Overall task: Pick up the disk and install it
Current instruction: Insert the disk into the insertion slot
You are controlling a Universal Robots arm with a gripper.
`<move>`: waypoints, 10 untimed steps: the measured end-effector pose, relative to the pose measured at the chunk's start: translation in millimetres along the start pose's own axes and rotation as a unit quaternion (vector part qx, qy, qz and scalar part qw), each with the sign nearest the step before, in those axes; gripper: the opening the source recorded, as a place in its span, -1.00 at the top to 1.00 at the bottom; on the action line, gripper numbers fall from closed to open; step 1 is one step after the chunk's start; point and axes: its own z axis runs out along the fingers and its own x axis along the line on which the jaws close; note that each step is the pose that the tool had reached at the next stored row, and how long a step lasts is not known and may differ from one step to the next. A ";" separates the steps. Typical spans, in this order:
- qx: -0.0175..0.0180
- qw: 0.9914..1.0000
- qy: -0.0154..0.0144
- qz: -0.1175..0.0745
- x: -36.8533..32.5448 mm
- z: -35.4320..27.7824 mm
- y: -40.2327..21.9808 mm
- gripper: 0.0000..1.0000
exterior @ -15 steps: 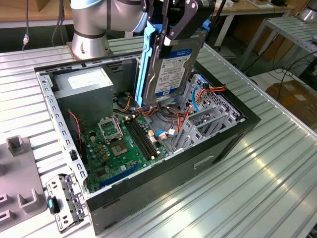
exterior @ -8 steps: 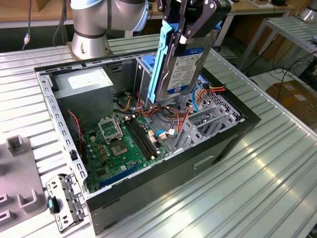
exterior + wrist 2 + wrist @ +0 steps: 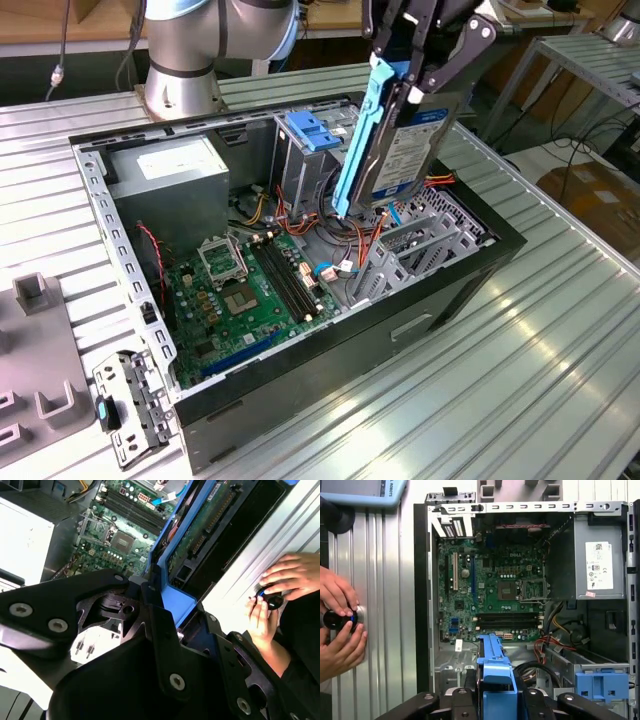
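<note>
1. Blue plastic frames the disk [image 3: 412, 150], which the gripper [image 3: 418, 82] clamps by its upper end. The disk hangs on edge, slightly tilted, directly below the fingers and above the open computer case [image 3: 450, 290].
2. Just under the disk's lower end lie red and orange cables [image 3: 372, 238] and a grey metal bay [image 3: 425, 240]. I judge the disk to be lifted but not yet seated.
3. Doing this step well calls for a firm hold on the frame, with the disk square to the bay. Its lower edge should clear the cables so nothing snags.
4. Beside the gripper, a little farther off, stands the drive cage [image 3: 293, 170] with its blue latch [image 3: 312, 130].
5. Farther from the gripper are the green circuit board [image 3: 250, 285] and the grey power box [image 3: 165, 175].
6. Farthest out, a person's hands [image 3: 345, 647] cup a small black knob [image 3: 337, 620] on the ribbed metal table [image 3: 560, 340].
</note>
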 end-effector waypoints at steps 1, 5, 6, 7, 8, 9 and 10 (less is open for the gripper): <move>0.000 1.000 0.000 0.000 0.6 0.3 -3.3 0.26; -0.001 1.000 0.000 0.000 2.0 2.1 -17.6 0.26; -0.001 1.000 0.000 0.000 1.9 3.6 -22.5 0.26; -0.001 1.000 0.000 -0.007 1.9 5.2 -24.1 0.26; -0.001 1.000 0.000 -0.012 1.9 5.9 -24.7 0.26; 0.000 1.000 0.000 -0.016 1.9 6.5 -25.6 0.26; 0.000 1.000 0.000 -0.017 1.9 8.0 -29.9 0.26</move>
